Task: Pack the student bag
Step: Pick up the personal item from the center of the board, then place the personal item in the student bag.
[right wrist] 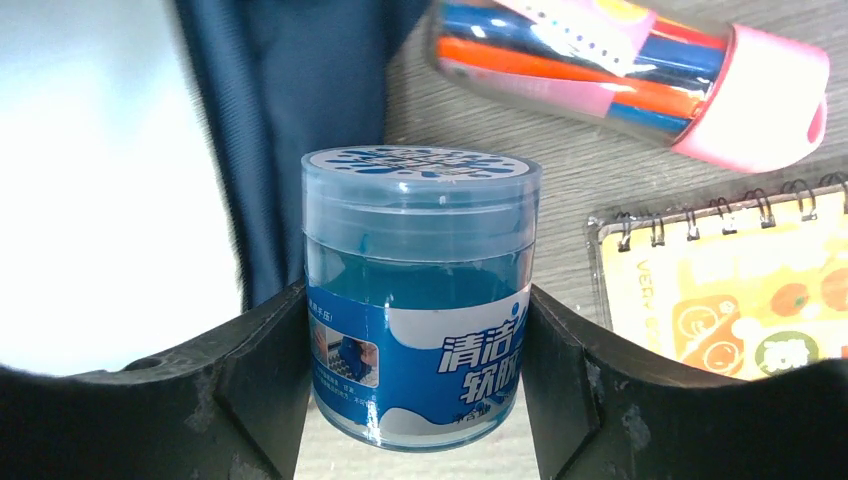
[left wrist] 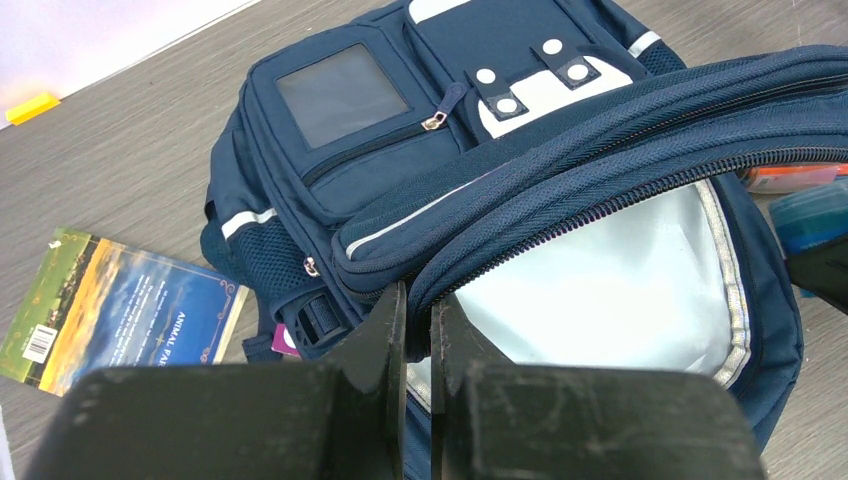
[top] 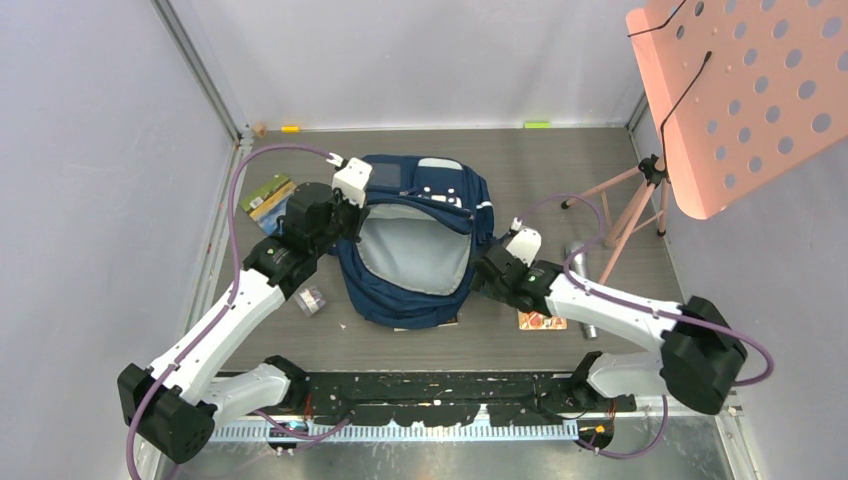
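Jaws of the left gripper (left wrist: pixel 418 305) pinch shut on the zipper rim of the student bag (top: pixel 415 245), lying mouth-open mid-table. Right gripper (right wrist: pixel 418 300) clamps one blue gel jar (right wrist: pixel 420 220), bag wall just beside at 10 o'clock, one pen tube (right wrist: pixel 640 75) at 1, one spiral notebook (right wrist: pixel 730 300) at 3; one book (left wrist: pixel 120 310) lies at the bag's 10.

The navy bag (top: pixel 400 305) lay open, its pale lining showing. The left gripper (top: pixel 352 222) sat at the bag's left rim, and the right gripper (top: pixel 482 270) at its right edge. A book (top: pixel 267 195) lay left of the bag, and a notebook (top: pixel 541 321) to its lower right.
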`<state>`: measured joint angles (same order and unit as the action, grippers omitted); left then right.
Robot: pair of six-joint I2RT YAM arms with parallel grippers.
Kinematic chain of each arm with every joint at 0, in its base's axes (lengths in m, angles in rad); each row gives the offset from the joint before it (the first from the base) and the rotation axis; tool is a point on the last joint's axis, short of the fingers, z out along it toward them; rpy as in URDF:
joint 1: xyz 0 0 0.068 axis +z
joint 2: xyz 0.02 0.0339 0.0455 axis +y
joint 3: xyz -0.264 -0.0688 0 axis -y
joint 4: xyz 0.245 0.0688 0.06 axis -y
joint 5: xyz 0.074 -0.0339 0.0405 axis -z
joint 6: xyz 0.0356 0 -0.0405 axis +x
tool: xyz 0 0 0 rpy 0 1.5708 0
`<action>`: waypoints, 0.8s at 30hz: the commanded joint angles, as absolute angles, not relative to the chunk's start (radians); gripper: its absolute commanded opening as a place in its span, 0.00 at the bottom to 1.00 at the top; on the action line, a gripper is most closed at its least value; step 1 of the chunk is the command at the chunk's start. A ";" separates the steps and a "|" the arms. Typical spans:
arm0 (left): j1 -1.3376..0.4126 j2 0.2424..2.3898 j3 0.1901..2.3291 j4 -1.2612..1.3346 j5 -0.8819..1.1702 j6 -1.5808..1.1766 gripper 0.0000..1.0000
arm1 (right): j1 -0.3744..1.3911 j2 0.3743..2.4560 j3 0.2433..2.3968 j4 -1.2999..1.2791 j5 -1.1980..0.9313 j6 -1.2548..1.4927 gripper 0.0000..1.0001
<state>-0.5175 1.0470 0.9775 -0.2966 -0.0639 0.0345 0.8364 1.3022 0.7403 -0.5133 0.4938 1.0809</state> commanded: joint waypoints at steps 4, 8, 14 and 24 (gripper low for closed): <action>-0.511 1.013 0.991 -0.219 -0.105 0.031 0.00 | 0.929 1.104 0.823 -0.422 0.410 0.782 0.45; -0.511 1.012 0.989 -0.217 -0.100 0.029 0.00 | 0.939 1.151 0.833 -0.274 0.289 0.764 0.44; -0.511 1.005 0.992 -0.221 -0.090 0.025 0.00 | 0.950 1.339 0.899 -0.103 0.394 0.758 0.42; -0.511 1.002 0.989 -0.217 -0.096 0.031 0.00 | 0.949 1.641 1.043 0.169 0.650 0.573 0.53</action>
